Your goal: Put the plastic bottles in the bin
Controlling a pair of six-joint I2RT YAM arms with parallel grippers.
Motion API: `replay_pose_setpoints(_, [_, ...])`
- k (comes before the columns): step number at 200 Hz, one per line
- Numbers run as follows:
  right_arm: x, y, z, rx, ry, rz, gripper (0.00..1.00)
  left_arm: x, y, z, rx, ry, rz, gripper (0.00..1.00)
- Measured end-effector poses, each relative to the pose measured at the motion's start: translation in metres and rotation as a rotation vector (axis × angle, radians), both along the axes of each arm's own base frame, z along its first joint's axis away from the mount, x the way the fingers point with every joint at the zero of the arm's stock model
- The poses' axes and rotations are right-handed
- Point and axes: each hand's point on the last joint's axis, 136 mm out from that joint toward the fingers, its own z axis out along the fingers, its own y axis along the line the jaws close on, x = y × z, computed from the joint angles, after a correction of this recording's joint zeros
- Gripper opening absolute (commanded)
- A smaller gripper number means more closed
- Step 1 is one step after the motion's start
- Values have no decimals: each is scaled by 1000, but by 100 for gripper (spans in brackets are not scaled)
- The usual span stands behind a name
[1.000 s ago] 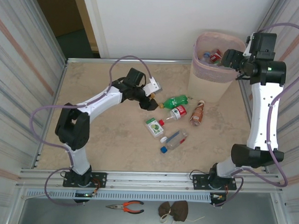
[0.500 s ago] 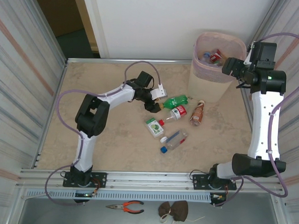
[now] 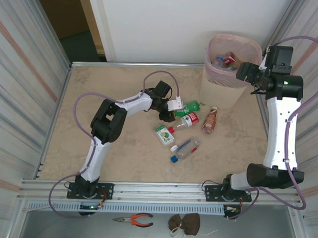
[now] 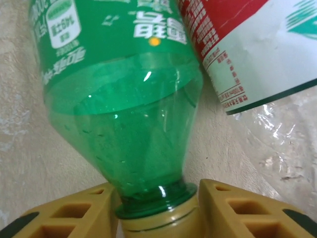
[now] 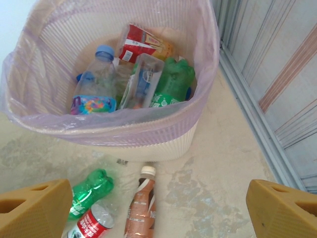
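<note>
Left gripper [image 4: 158, 210] pinches the neck of a green bottle [image 4: 129, 124] lying mid-table. Best to lift straight, grip firm, clear of the red-labelled bottle [image 4: 237, 44], then swing to the pink bin [image 3: 222, 92] at two o'clock. Right gripper [image 3: 246, 71] hangs spread there, empty.

Beige table [image 3: 97, 85], pink bin [image 3: 217, 89] at far right, green bottle [image 3: 190, 106], red-labelled bottle [image 3: 189, 119], brown bottle [image 3: 210, 121] lying nearby

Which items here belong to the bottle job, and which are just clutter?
Job:
green bottle
red-label bottle
brown bottle
small green-label carton
clear blue-capped bottle
bottles already inside the bin
pink bin

Lying about:
orange-handled pliers
brown cloth lump
</note>
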Motion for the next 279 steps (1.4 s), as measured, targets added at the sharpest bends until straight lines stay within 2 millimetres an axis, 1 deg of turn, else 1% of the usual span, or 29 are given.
replay_pose_setpoints(39, [0,0,0,0,0,0,89,3,2,-1,14,-12,11,23])
replay_pose_setpoints(53, [0,0,0,0,-1,0,89,4,2,-1,17,-14,13,22])
replay_pose_setpoints(69, [-1,0,0,0,-2,0,89,4,3,-1,18,-16,14,16])
replay_pose_setpoints(117, [-5,2,6,4,-20,5,88,4,6,0,21,-29,29,14])
replay_pose_setpoints(146, [-12,8,1,42,-26,21,88,-2,16,10,12,-24,55,13])
replay_pose_setpoints(159, [-14,12,0,68,-35,27,88,-3,21,20,-2,-31,73,13])
replay_pose_setpoints(172, [-17,18,-2,102,-49,40,88,-3,26,35,-23,-46,94,13])
replay_pose_setpoints(200, [-21,33,-5,199,-93,76,87,-1,32,80,-102,-100,135,12])
replay_pose_setpoints(220, [-23,47,-6,277,-134,107,86,-4,35,108,-166,-124,154,12])
replay_pose_setpoints(236, [-23,62,-6,344,-168,149,85,-9,34,129,-221,-133,163,12])
replay_pose_setpoints(254, [-22,82,-6,414,-198,201,85,-16,32,147,-281,-123,171,12])
replay_pose_setpoints(279, [-20,115,-4,499,-228,275,85,-26,28,171,-371,-99,176,12])
